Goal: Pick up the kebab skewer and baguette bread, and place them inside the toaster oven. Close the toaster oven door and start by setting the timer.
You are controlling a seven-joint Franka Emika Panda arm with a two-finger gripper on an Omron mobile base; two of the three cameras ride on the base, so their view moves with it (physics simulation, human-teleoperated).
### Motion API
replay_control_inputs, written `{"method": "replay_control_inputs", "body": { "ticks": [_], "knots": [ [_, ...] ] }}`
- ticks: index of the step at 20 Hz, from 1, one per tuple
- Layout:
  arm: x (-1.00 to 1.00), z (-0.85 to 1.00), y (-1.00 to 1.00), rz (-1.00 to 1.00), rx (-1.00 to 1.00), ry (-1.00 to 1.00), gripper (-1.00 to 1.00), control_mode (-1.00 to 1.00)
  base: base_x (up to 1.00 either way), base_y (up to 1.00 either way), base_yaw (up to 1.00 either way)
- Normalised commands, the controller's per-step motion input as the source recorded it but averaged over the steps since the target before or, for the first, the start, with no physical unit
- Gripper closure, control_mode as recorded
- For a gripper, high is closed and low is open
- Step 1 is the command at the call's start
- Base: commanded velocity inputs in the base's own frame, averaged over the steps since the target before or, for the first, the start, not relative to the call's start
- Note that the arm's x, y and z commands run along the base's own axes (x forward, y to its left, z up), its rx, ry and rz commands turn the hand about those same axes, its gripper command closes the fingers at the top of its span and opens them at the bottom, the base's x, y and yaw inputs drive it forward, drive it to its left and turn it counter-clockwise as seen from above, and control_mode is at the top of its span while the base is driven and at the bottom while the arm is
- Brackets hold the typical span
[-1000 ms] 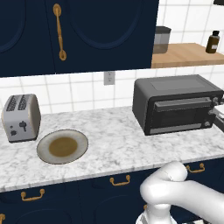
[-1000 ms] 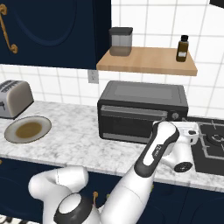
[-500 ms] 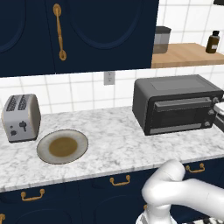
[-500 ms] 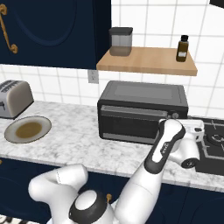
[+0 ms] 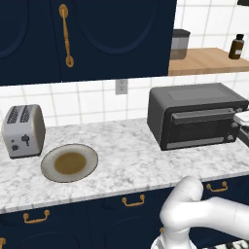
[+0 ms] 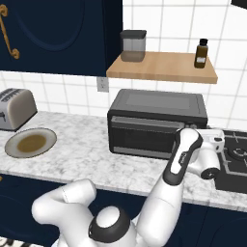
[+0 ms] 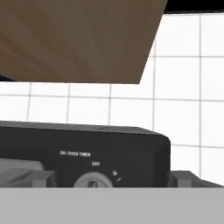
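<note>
Hand view puts the claw [image 7: 105, 186] right up against the timer knob [image 7: 94, 181] at the right end of the toaster oven [image 5: 197, 115], whose door [image 6: 140, 131] is shut. Whether the fingers [image 7: 41, 178] have closed on the knob I cannot tell; they sit wide either side of it. That knob looks small, rigid and smooth, so I'd pinch its rim squarely and twist gently. On the worktop [image 5: 121, 160], the grey plate [image 5: 69, 162] lies well apart.
</note>
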Motion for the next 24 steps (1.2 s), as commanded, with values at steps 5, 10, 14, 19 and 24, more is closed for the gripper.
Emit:
{"method": "replay_control_inputs", "body": {
  "ticks": [5,10,14,19,24],
  "knots": [
    [0.10,-0.06,-0.13,0.00,0.00,0.00,-1.00,-1.00,0.00,0.00,0.00],
    [0.00,-0.07,-0.19,0.00,0.00,0.00,-1.00,-1.00,0.00,0.00,0.00],
    [0.04,-0.10,-0.11,0.00,0.00,0.00,-1.00,-1.00,0.00,0.00,0.00],
    [0.00,-0.14,-0.17,0.00,0.00,0.00,-1.00,-1.00,0.00,0.00,0.00],
    [0.01,-0.22,-0.22,0.00,0.00,0.00,-1.00,-1.00,0.00,0.00,0.00]
  ]
}}
